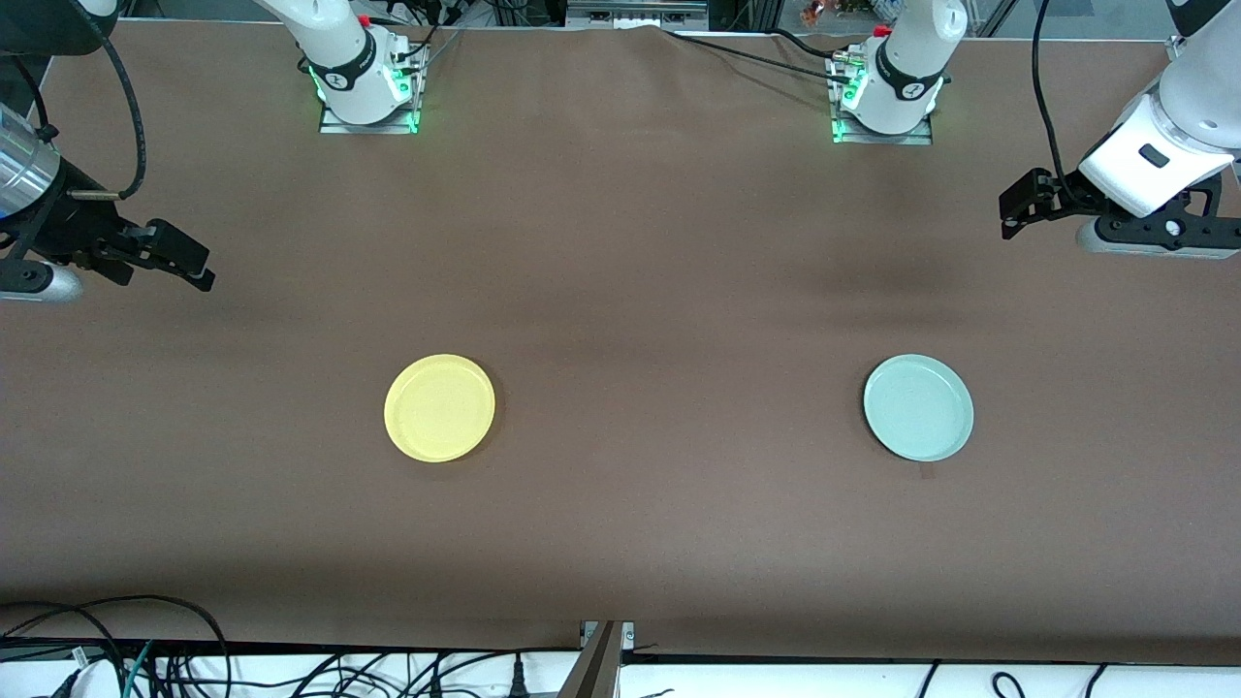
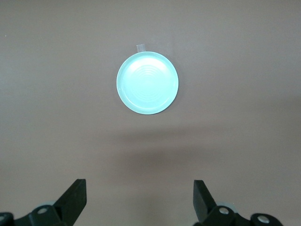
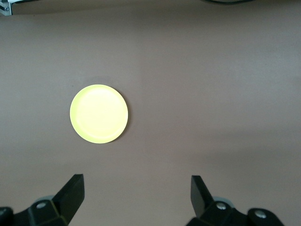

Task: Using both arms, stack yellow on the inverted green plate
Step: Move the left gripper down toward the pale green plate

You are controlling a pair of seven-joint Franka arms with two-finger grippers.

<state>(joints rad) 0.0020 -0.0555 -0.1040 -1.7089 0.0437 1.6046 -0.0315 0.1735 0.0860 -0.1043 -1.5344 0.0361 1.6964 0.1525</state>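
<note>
The yellow plate (image 1: 439, 407) lies rim up on the brown table, toward the right arm's end; it also shows in the right wrist view (image 3: 99, 114). The green plate (image 1: 918, 407) lies rim up toward the left arm's end, with faint rings inside it in the left wrist view (image 2: 147, 83). My right gripper (image 1: 194, 264) is open and empty, held up over the table's end, well apart from the yellow plate; its jaws frame bare cloth (image 3: 136, 186). My left gripper (image 1: 1013, 208) is open and empty over the other end (image 2: 140, 188).
A small bit of clear tape (image 2: 140, 47) lies on the cloth touching the green plate's rim. The two arm bases (image 1: 366, 87) (image 1: 884, 97) stand at the table's edge farthest from the front camera. Loose cables (image 1: 145, 659) hang below the nearest edge.
</note>
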